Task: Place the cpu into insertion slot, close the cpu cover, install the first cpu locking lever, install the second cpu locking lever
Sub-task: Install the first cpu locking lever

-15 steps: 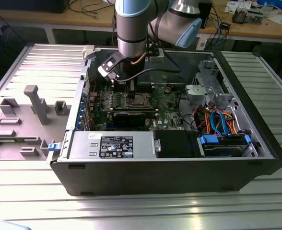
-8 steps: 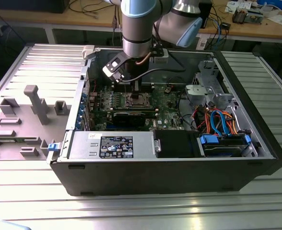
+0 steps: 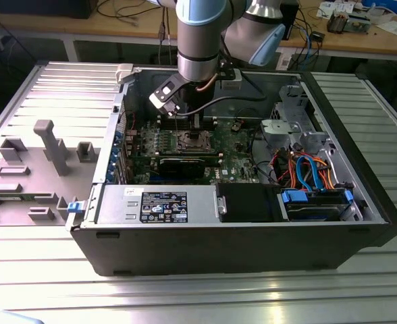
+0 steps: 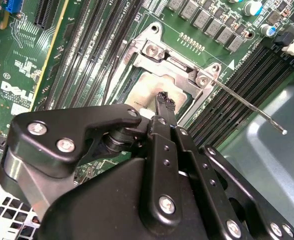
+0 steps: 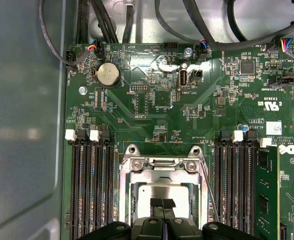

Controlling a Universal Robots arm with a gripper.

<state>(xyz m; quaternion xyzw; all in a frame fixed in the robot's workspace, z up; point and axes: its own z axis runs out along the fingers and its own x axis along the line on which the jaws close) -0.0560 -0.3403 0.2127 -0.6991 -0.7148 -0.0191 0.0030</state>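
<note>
Gripper [image 5: 162, 203] clenched, empty — over cpu [image 5: 142, 192] | cpu cover [image 5: 162, 167] down | lever [image 4: 247, 107] raised | memory slots [image 5: 92, 185] flanking

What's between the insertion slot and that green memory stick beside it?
In the first wrist view, a thin metal lever and empty black memory slots lie between the insertion slot and the memory stick.
</note>
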